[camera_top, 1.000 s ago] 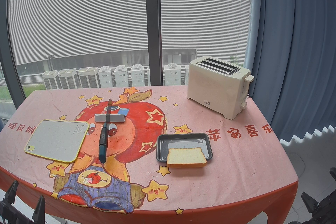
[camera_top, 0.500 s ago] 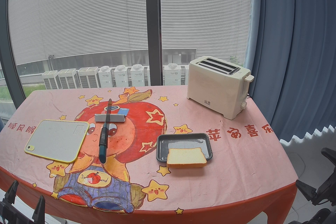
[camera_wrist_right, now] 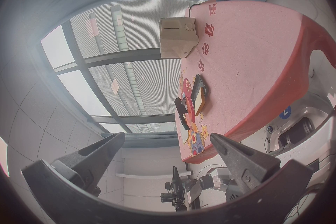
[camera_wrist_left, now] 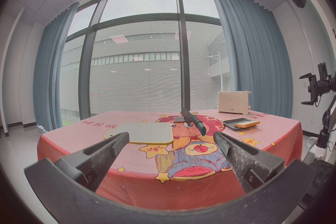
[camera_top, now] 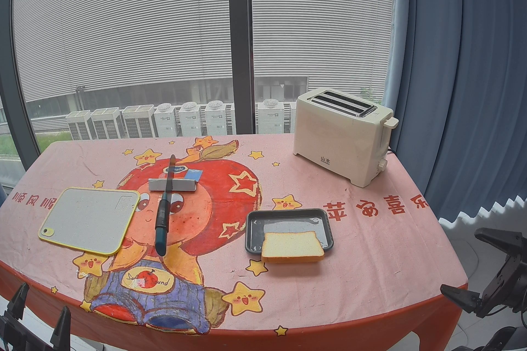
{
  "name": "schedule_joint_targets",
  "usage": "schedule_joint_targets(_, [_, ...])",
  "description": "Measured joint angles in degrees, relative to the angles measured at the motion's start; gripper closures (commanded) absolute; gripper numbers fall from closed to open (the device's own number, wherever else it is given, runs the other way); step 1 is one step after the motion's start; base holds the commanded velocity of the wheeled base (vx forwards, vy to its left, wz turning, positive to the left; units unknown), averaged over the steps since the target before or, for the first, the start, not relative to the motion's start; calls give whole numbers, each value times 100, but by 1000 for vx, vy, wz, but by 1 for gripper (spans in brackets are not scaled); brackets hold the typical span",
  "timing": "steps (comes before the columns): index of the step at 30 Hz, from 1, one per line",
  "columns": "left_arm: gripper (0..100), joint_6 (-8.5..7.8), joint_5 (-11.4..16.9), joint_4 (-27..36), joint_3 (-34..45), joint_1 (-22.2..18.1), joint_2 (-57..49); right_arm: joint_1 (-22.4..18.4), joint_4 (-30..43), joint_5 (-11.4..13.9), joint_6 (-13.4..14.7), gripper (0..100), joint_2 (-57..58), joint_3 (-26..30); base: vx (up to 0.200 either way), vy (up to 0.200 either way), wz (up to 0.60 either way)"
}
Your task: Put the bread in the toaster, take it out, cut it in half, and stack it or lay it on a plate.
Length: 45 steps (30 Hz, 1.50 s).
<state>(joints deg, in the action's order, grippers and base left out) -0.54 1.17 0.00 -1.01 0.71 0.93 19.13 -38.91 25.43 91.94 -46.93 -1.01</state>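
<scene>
Head view puts the bread [camera_top: 292,247] on the near rim of the dark tray [camera_top: 285,213], well apart from the toaster [camera_top: 340,135], so loading has not begun, and the right gripper [camera_top: 477,267], spread wide and empty, likely must reach in and close on the slice next.

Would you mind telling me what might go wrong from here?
The tan bread slice lies tilted over the near rim of the dark rectangular tray, so a grasp might tip or shove the tray.
The open right gripper sits low beside the red tablecloth corner and might snag it.
The cream toaster has narrow-looking slots; a skewed slice could jam.
</scene>
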Motion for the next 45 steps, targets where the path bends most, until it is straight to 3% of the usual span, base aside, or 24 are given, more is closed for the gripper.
schedule_joint_targets(26, [0,0,0,0,0,0,0,903,-2393,-56,-41,0,-2520,0,0,0,0])
schedule_joint_targets(35, [0,0,-2,0,0,0,0,1359,-3304,-414,-30,0,-3396,0,0,0,0])
schedule_joint_targets(45, [0,0,2,0,0,0,0,1613,-3714,-463,-6,0,-4105,-166,0,0,0])
